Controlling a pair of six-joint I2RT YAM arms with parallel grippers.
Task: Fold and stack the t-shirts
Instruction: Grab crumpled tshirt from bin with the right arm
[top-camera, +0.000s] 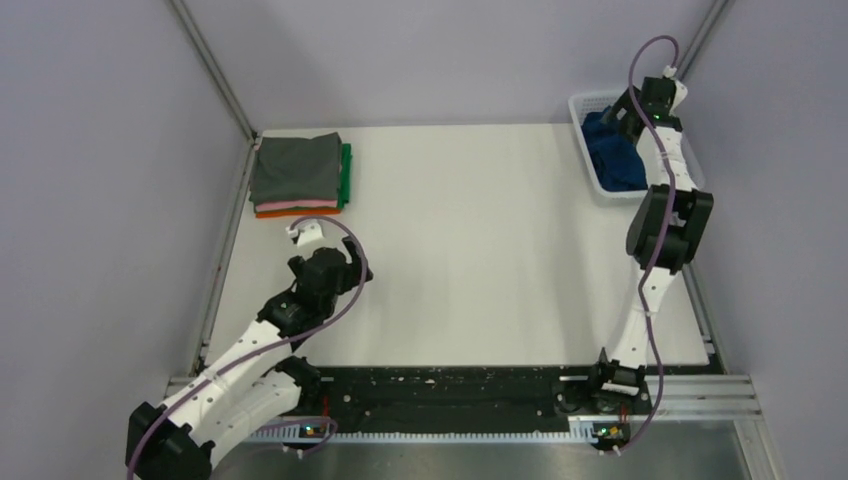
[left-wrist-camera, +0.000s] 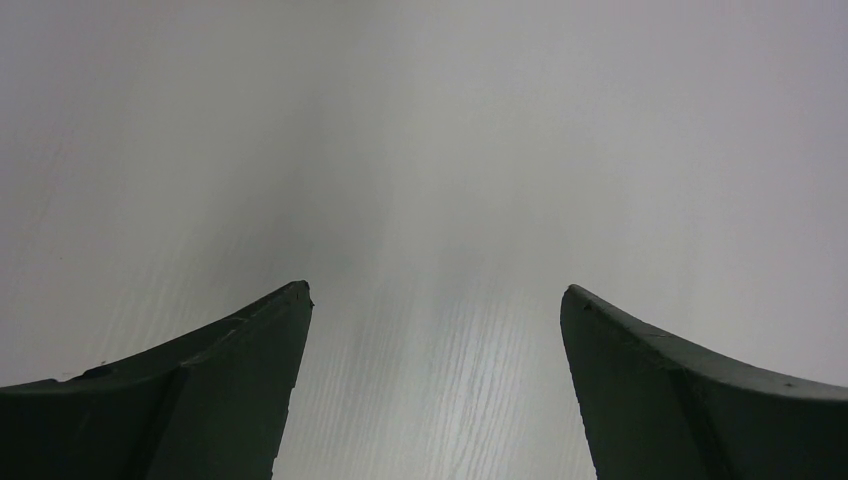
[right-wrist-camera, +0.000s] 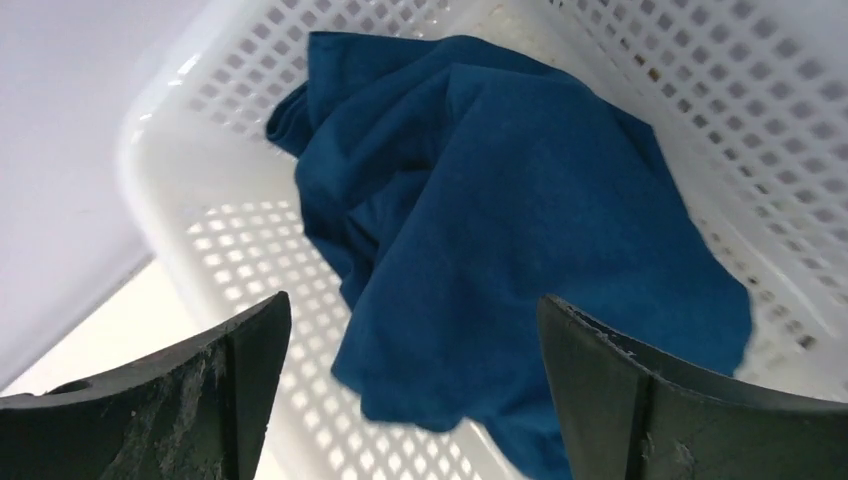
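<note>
Navy shirt (right-wrist-camera: 500, 230): crumpled in a loose heap inside the basket, lying against its left wall and floor.
Basket (right-wrist-camera: 200, 250): white plastic mesh, at the far right corner of the counter (top-camera: 480, 250), hard by the right edge.
Right end effector (right-wrist-camera: 415, 340): mine, stretched out to the far right and hanging over the basket. Its fingers are spread wide and grip nothing. The navy shirt shows in the gap between them. I cannot tell whether the tips touch the cloth.
Left end effector (left-wrist-camera: 435, 330): also mine, fingers wide apart and empty, looking obliquely down at bare counter.
Left arm: bent low over the left side, with the end effector just near of the folded stack and apart from it.
Folded stack (top-camera: 297, 175): at the far left corner of the counter. The grey shirt (top-camera: 295, 165) is on top, with pink and orange edges showing under it on the near side and a green edge along its right side.
Spacing: the stack and the basket are well apart, with open counter between them.
</note>
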